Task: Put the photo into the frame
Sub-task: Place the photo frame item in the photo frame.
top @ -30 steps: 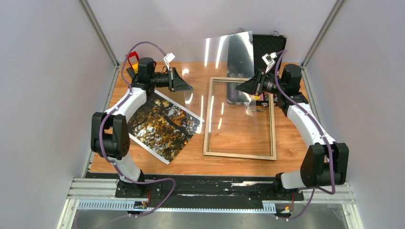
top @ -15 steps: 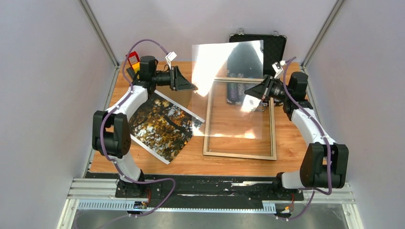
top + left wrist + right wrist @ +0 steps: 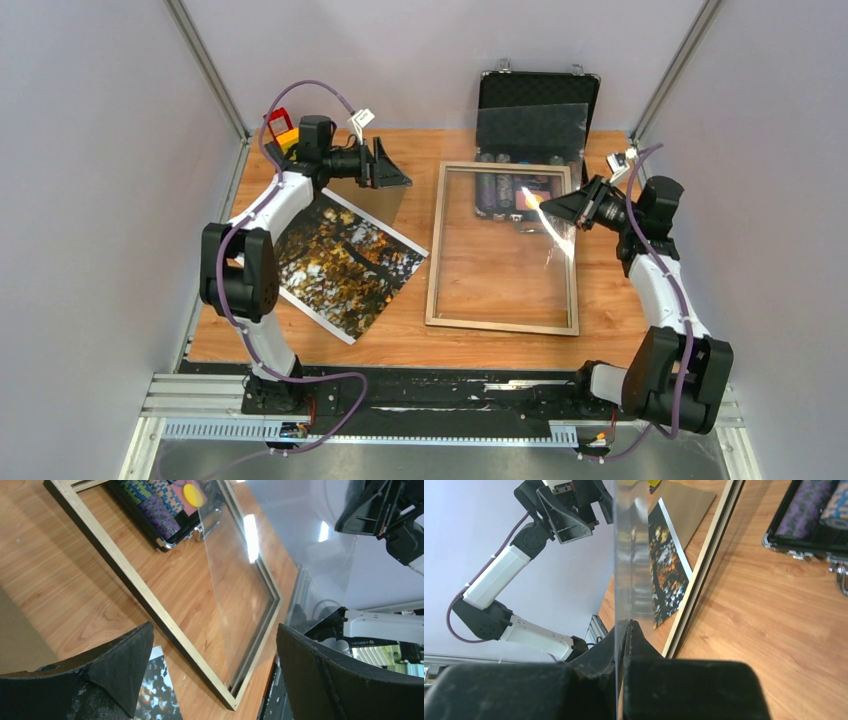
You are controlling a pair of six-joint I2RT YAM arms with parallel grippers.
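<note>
The photo (image 3: 345, 262) lies flat and askew on the table's left side, beneath my left arm. To its right the frame (image 3: 500, 325) lies flat, pale face up, with bare table showing inside it. My right gripper (image 3: 548, 207) is shut on the edge of a clear pane (image 3: 530, 130), which stands steeply over the frame's right rail. In the right wrist view, the pane (image 3: 631, 555) runs edge-on out of the closed jaws of the right gripper (image 3: 624, 630). My left gripper (image 3: 400, 175) hangs open and empty left of the frame's far corner; the left wrist view shows the frame (image 3: 150, 600) and the photo's corner (image 3: 155, 690) between its fingers.
A plain brown backing board (image 3: 385, 205) lies under my left gripper, partly under the photo's far end. An open black case (image 3: 538, 95) with chips (image 3: 510, 190) stands at the back, touching the frame's far rail. A small red and yellow object (image 3: 280, 125) sits at the back left corner.
My left gripper opened and let go of the clear pane. My right arm swung right and slightly to the front, carrying the pane from over the frame's left to its right side.
</note>
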